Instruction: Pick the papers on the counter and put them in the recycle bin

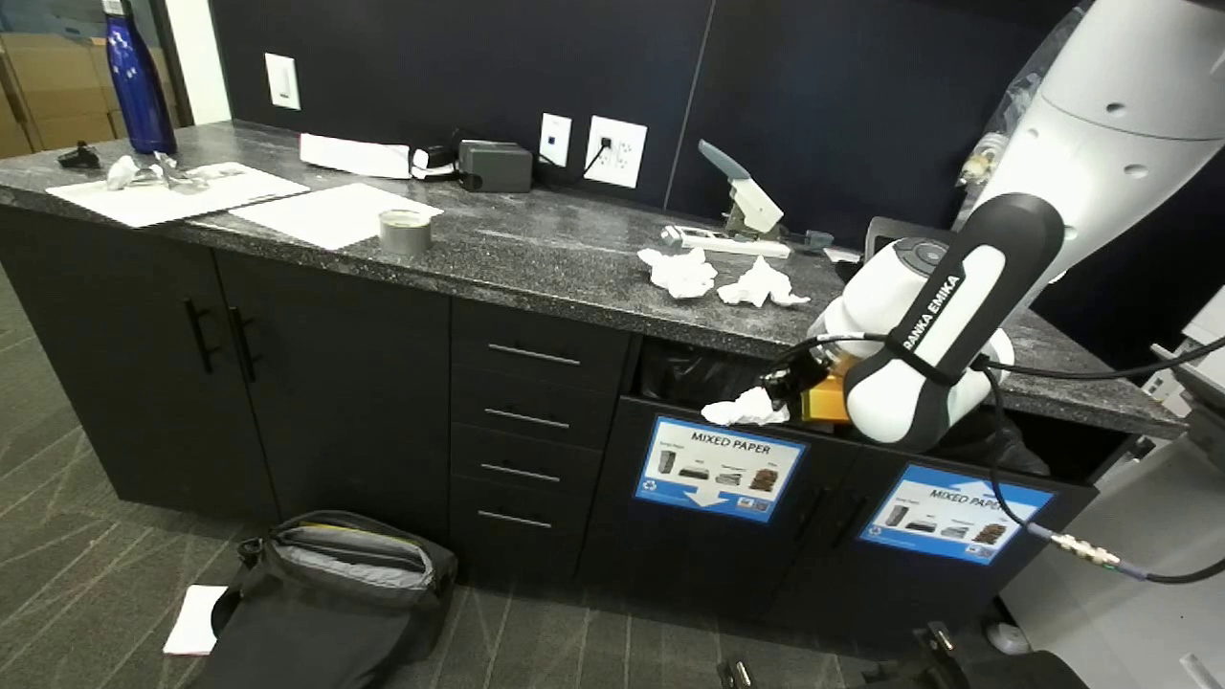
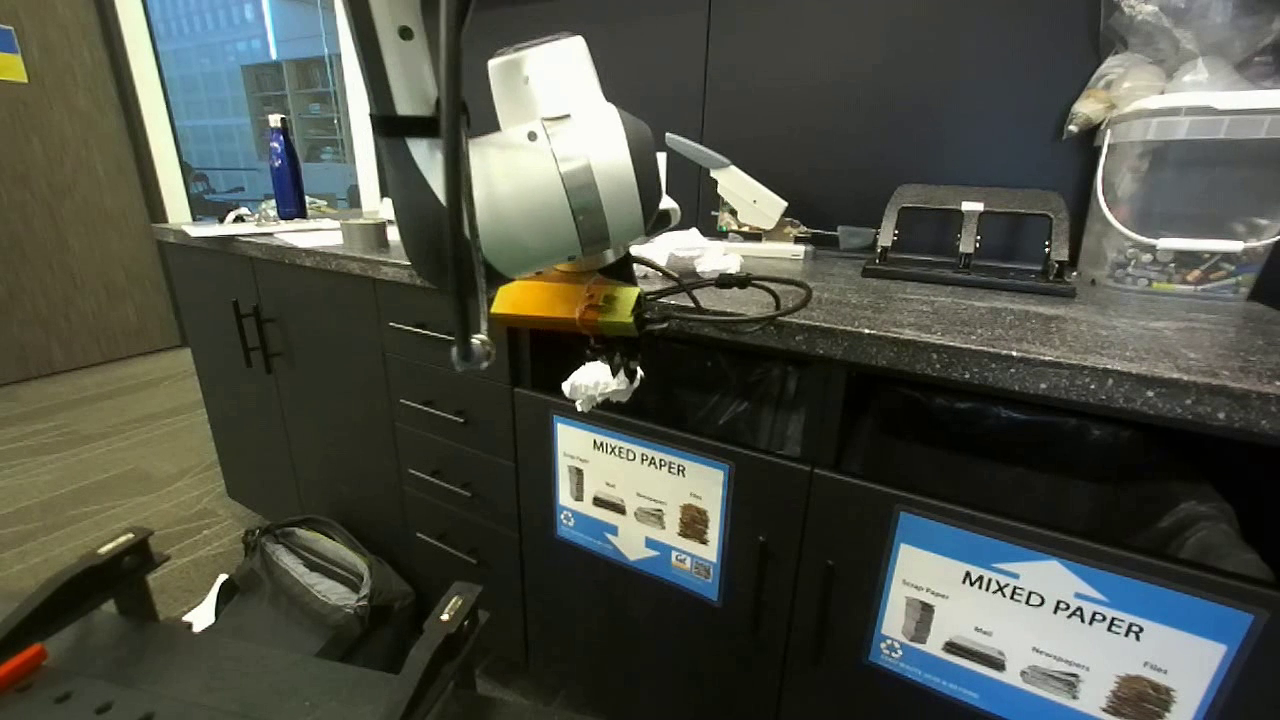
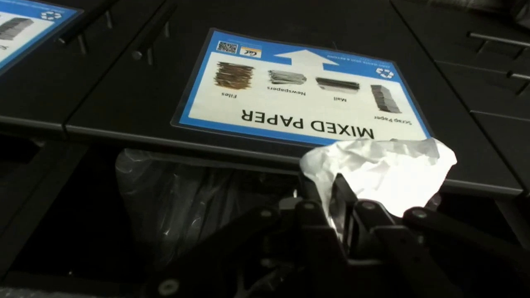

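Observation:
My gripper (image 3: 323, 182) is shut on a crumpled white paper (image 3: 385, 174), pinched between its fingers and bulging out to one side. In both exterior views this held paper (image 1: 745, 409) (image 2: 600, 385) hangs below counter height, at the top edge of the cabinet front bearing a "MIXED PAPER" sign (image 1: 720, 467). Behind that edge lies the recycle bin opening with its plastic liner (image 3: 178, 194). Two more crumpled papers (image 1: 681, 274) (image 1: 761, 284) rest on the dark speckled counter (image 1: 555, 251). A smaller white scrap (image 1: 122, 172) sits on flat sheets at the far end.
A stapler (image 1: 751, 215) stands behind the papers; farther along are a hole punch (image 2: 970, 240) and a clear tub (image 2: 1180, 210). A tape roll (image 1: 405, 232), a blue bottle (image 1: 139, 81) and a grey box (image 1: 495, 166) occupy the other end. A bag (image 1: 335, 603) lies on the floor.

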You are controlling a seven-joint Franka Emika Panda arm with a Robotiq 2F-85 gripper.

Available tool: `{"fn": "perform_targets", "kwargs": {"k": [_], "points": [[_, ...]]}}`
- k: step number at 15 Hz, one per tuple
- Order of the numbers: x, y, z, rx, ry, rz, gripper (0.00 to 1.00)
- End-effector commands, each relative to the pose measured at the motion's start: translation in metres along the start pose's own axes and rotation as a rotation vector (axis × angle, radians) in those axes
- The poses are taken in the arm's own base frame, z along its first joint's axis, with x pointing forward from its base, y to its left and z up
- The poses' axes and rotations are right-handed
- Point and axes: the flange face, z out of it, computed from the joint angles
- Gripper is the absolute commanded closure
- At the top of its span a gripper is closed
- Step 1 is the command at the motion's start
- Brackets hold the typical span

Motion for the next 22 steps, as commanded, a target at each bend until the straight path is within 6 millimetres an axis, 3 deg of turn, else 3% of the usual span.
{"fn": "perform_targets", "kwargs": {"k": [1, 8, 14, 15, 20, 22], "points": [[0.025, 0.013, 0.023, -0.008, 0.088, 0.087, 0.86], [0.036, 0.021, 0.073, -0.056, 0.112, 0.244, 0.86], [0.038, 0.022, 0.099, -0.081, 0.148, 0.385, 0.87], [0.039, 0.022, 0.101, -0.086, 0.148, 0.411, 0.69], [0.043, 0.020, 0.102, -0.119, 0.159, 0.493, 0.31], [0.048, 0.018, 0.093, -0.135, 0.161, 0.509, 0.16]]}}
